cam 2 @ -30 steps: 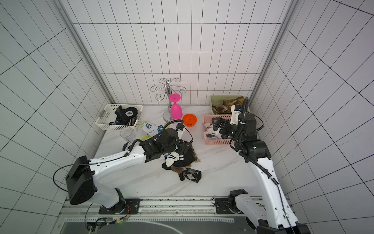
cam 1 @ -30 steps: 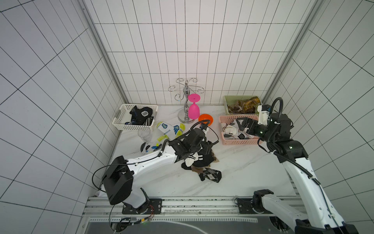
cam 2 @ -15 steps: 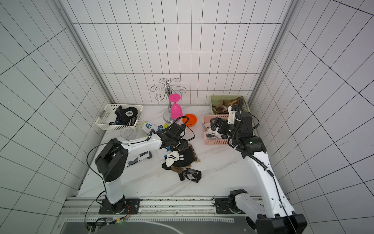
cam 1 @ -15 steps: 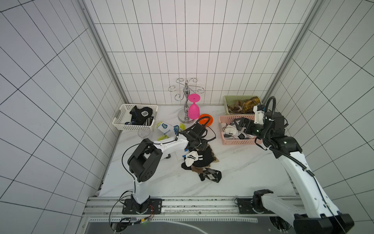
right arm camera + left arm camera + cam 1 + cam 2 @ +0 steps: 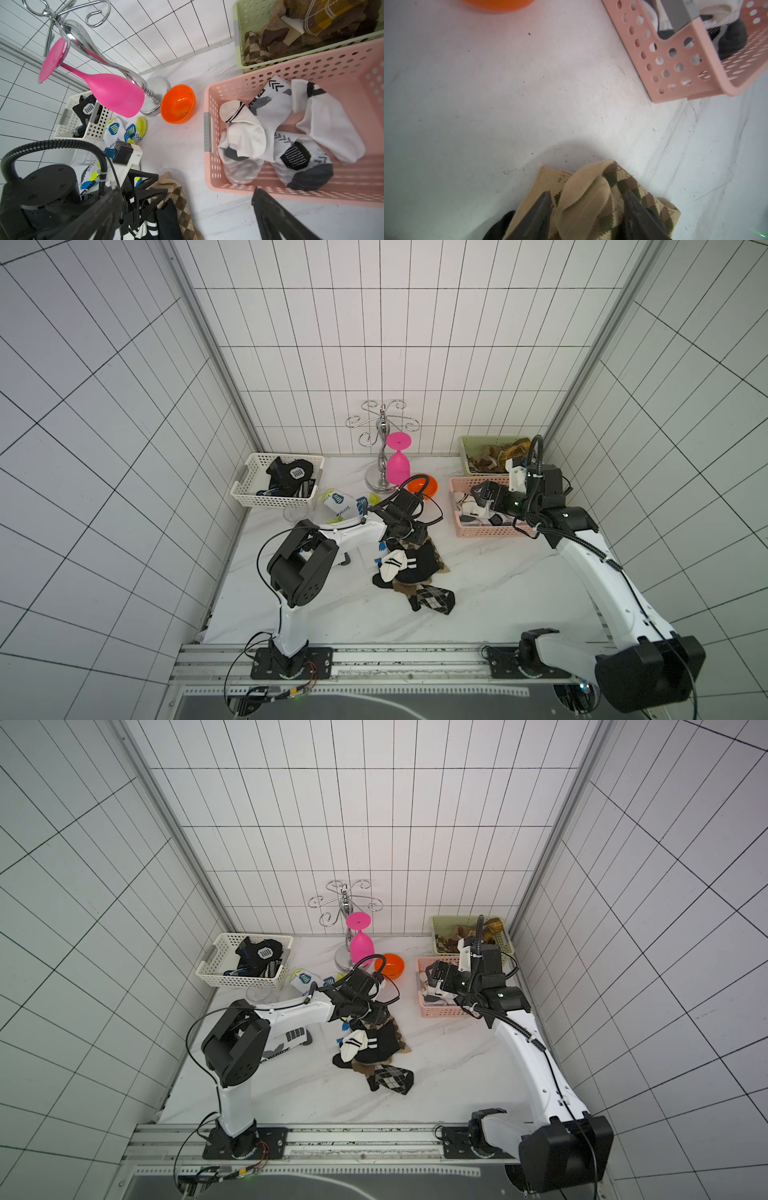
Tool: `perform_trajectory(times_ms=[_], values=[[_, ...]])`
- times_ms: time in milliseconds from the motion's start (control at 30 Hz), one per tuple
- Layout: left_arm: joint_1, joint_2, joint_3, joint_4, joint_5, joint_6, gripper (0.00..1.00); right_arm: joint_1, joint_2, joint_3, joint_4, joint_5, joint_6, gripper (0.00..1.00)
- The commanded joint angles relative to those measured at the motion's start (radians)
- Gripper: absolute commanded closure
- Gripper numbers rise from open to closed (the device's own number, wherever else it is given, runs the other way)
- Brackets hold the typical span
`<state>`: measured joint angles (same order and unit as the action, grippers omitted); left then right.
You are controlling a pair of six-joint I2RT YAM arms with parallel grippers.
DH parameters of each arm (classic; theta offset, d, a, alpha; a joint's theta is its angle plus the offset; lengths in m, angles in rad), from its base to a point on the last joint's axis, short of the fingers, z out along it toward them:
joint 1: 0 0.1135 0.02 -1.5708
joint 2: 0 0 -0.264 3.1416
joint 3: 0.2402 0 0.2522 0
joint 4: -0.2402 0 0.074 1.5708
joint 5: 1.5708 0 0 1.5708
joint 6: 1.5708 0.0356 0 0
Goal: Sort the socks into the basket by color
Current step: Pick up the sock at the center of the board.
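Note:
A heap of socks [image 5: 409, 568] [image 5: 374, 1048] lies mid-table: tan argyle, black, white with black stripes, and a black argyle one [image 5: 434, 599]. My left gripper [image 5: 409, 533] [image 5: 587, 193] is down on the heap's far end. Its fingers [image 5: 544, 205] stand open on either side of a folded tan argyle sock [image 5: 583, 207], with small gaps showing. My right gripper [image 5: 484, 493] [image 5: 188, 190] is wide open and holds nothing, hovering at the near left corner of the pink basket [image 5: 486, 531] [image 5: 212, 166], where white socks [image 5: 270, 116] lie.
A white basket [image 5: 270, 502] at the back left holds black socks [image 5: 286, 475]. A green basket [image 5: 465, 448] at the back right holds brown socks [image 5: 311, 20]. White yellow-blue print socks [image 5: 338, 504], an orange bowl [image 5: 424, 485] and a chrome stand with a pink glass [image 5: 397, 464] stand behind the heap.
My left arm has folded back at the elbow while its gripper stayed over the heap, and its jaws have narrowed around the tan sock. The right gripper drifted slightly left.

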<state>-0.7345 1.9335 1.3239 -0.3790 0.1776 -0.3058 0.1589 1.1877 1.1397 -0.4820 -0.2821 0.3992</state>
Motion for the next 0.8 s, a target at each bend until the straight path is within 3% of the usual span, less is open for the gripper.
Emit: perform_trajectory(times_ms=[0,67,233,300,333,367,400,433,600,667,767], values=[[-0.020,0.032,-0.005,0.035,0.010,-0.006,0.46,0.006,-0.018,-0.007,0.000,-0.028,-0.028,0.01],[-0.030,0.038,-0.008,0.033,-0.027,-0.023,0.49,0.005,-0.028,-0.017,0.010,-0.051,-0.037,0.01],[-0.043,0.036,-0.014,0.028,-0.090,-0.065,0.70,0.012,-0.045,-0.043,0.030,-0.130,-0.025,0.01],[-0.048,0.042,0.005,0.007,-0.096,-0.065,0.71,0.014,-0.058,-0.048,0.032,-0.140,-0.020,0.01],[-0.049,0.042,0.010,0.001,-0.096,-0.064,0.70,0.015,-0.066,-0.051,0.030,-0.134,-0.024,0.01],[-0.049,0.039,0.010,0.000,-0.096,-0.062,0.63,0.015,-0.070,-0.056,0.033,-0.125,-0.026,0.01],[-0.051,0.035,0.008,0.000,-0.096,-0.059,0.49,0.014,-0.071,-0.060,0.037,-0.116,-0.032,0.01],[-0.051,0.031,0.006,-0.001,-0.092,-0.059,0.44,0.013,-0.067,-0.059,0.037,-0.108,-0.035,0.01],[-0.062,0.036,-0.001,0.012,-0.076,-0.017,0.40,0.012,-0.044,-0.072,0.046,-0.101,-0.043,0.01],[-0.064,0.055,0.011,-0.005,-0.068,-0.002,0.48,0.011,-0.037,-0.065,0.040,-0.098,-0.044,0.01],[-0.069,0.024,-0.010,0.023,-0.078,0.001,0.76,0.010,-0.046,-0.067,0.038,-0.095,-0.040,0.01]])
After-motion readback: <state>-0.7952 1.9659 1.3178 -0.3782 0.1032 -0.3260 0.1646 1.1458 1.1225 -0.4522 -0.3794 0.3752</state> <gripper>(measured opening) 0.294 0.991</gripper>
